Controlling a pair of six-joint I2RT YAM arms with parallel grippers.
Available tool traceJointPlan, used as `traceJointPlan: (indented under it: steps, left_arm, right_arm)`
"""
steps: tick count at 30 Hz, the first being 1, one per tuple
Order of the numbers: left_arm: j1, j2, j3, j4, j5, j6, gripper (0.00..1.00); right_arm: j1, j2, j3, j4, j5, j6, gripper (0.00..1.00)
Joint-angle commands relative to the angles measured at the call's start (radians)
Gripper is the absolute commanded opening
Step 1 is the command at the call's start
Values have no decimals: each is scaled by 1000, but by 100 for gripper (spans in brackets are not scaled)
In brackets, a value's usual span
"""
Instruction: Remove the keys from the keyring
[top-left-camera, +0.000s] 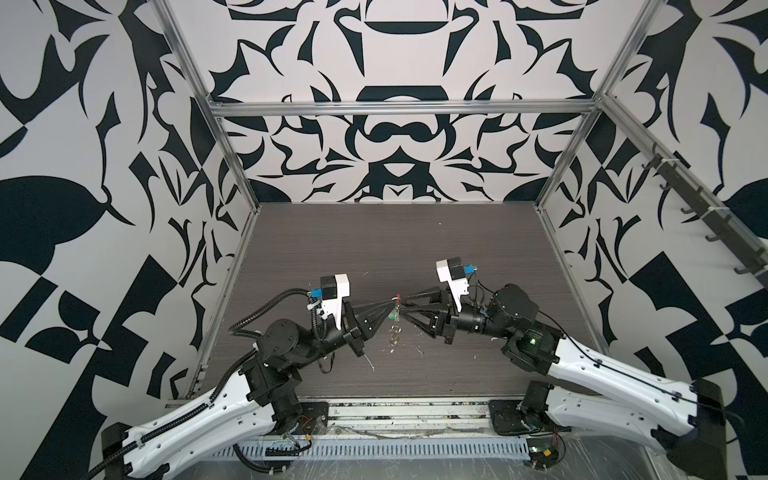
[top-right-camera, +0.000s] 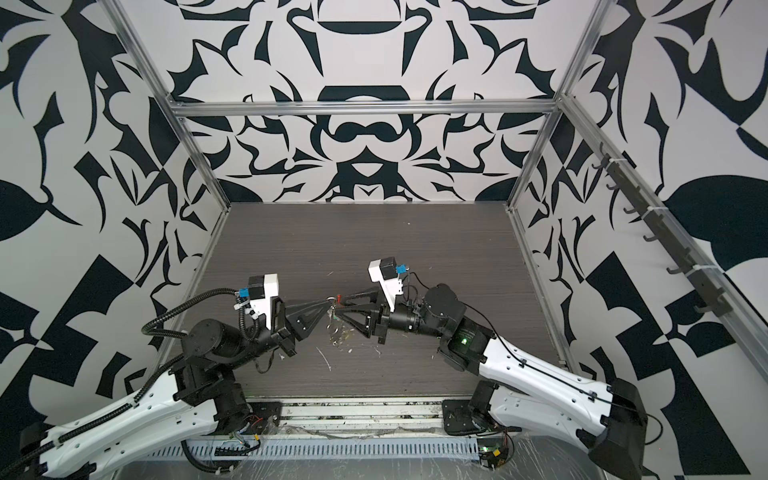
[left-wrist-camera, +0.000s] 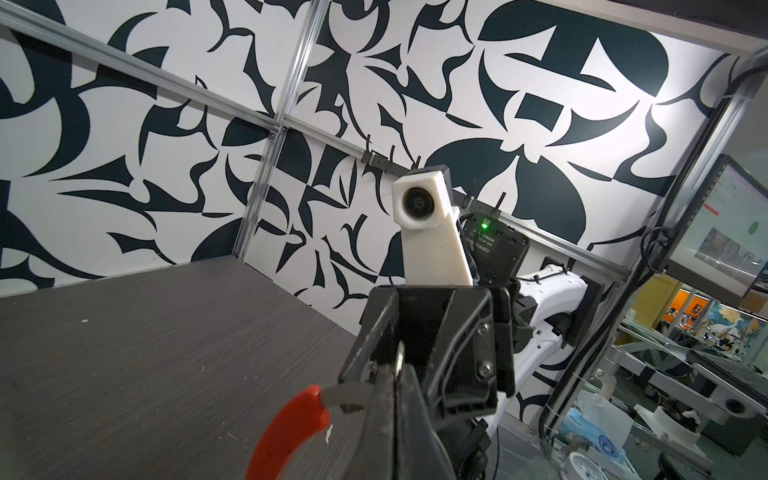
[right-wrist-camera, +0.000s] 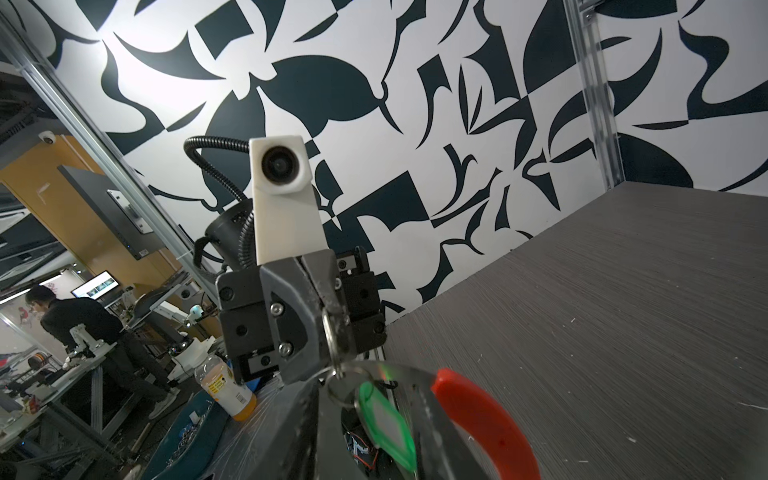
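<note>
Keys (top-left-camera: 393, 337) hang beneath the keyring (top-left-camera: 398, 297), over table (top-left-camera: 415, 249).

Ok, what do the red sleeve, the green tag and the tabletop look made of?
Red sleeve: probably plastic or rubber, smooth with a soft sheen. Green tag: glossy translucent plastic, its edge glowing, with a pale insert. Tabletop: seemingly grey wood-grain laminate, matte, with fine parallel streaks.

Black-and-white patterned walls (top-left-camera: 395, 62), grey tabletop (top-left-camera: 395, 241)

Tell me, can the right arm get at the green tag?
Probably yes: the right gripper, jaws apart, sits right by the green tag, which dangles from the keyring that the left gripper holds up; nothing between.
</note>
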Motion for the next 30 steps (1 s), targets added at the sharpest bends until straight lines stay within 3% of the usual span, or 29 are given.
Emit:
traceJointPlan:
  steps: [1,13,25,27,30]
  left_arm:
    - [2,1,-6,70,-14,-14,0]
    - [2,-3,-18,73,-18,-21,0]
    - [2,4,-16,61,-8,-31,0]
    - [3,-2,-7,27,-7,-31,0]
    - [2,-36,11,-68,-23,-19,27]
  right_arm:
    - [8,-7,48,80,-13,-2,36]
    - [11,-7,57,115,14,4,27]
    - [11,25,91,105,-31,11,1]
    - [11,14,97,58,-17,6,0]
    - [10,-12,141,-93,-13,-40,0]
